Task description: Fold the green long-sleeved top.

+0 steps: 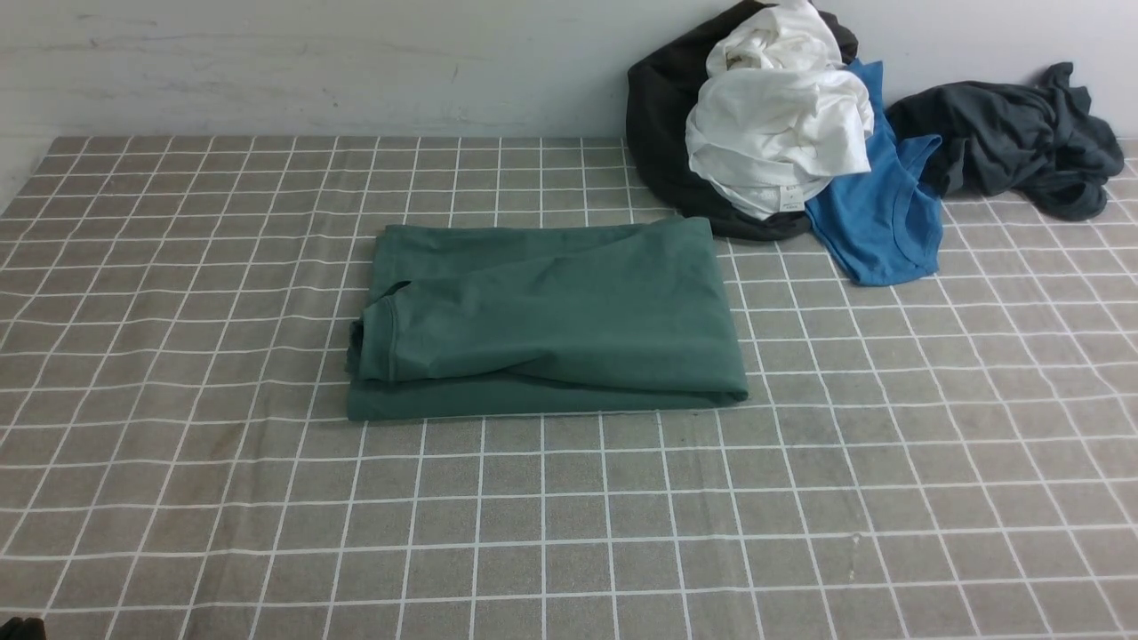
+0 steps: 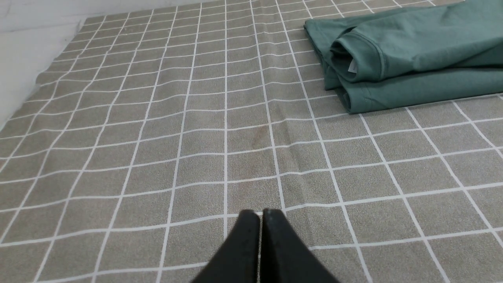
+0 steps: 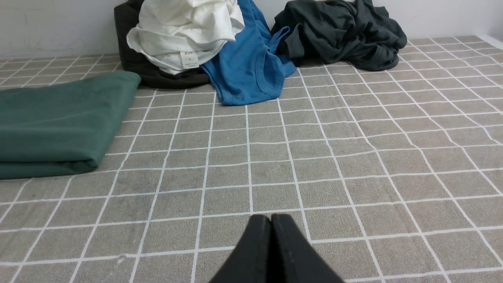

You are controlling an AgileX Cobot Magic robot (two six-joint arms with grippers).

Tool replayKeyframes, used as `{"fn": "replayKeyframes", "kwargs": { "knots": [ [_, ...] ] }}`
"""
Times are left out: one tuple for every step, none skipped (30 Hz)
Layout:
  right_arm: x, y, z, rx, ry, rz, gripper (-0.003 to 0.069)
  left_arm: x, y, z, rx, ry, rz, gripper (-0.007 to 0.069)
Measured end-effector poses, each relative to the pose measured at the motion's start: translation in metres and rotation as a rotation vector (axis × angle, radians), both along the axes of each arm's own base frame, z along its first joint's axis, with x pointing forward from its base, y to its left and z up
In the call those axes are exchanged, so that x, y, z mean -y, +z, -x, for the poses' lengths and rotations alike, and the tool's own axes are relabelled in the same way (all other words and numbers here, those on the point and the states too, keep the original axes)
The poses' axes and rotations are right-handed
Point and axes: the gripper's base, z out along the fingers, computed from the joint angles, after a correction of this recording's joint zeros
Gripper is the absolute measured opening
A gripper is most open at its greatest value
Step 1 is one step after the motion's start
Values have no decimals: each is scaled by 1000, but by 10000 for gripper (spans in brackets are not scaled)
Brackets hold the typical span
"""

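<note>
The green long-sleeved top [image 1: 551,324] lies folded into a flat rectangle in the middle of the checked cloth, its collar end toward the left. In the left wrist view the top [image 2: 408,59] shows its rolled collar and a white label. In the right wrist view one folded edge of the top [image 3: 59,122] is seen. My left gripper [image 2: 260,214] is shut on nothing, above bare cloth well short of the top. My right gripper [image 3: 270,217] is also shut and empty, off to the top's right side. Only a tip of my left arm shows in the front view, at the bottom left corner.
A heap of clothes sits at the back right against the wall: a black garment [image 1: 662,116], a white one [image 1: 782,124], a bright blue shirt [image 1: 876,213] and a dark grey one [image 1: 1013,133]. The checked tablecloth [image 1: 267,498] covers the table up to the white wall.
</note>
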Motion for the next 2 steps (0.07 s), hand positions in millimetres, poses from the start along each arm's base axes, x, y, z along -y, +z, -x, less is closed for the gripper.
{"fn": "replayKeyframes", "kwargs": {
  "knots": [
    [0, 0, 0, 0, 0, 0, -14, 0, 0, 0, 0, 0, 0, -7],
    [0, 0, 0, 0, 0, 0, -14, 0, 0, 0, 0, 0, 0, -7]
  ]
}}
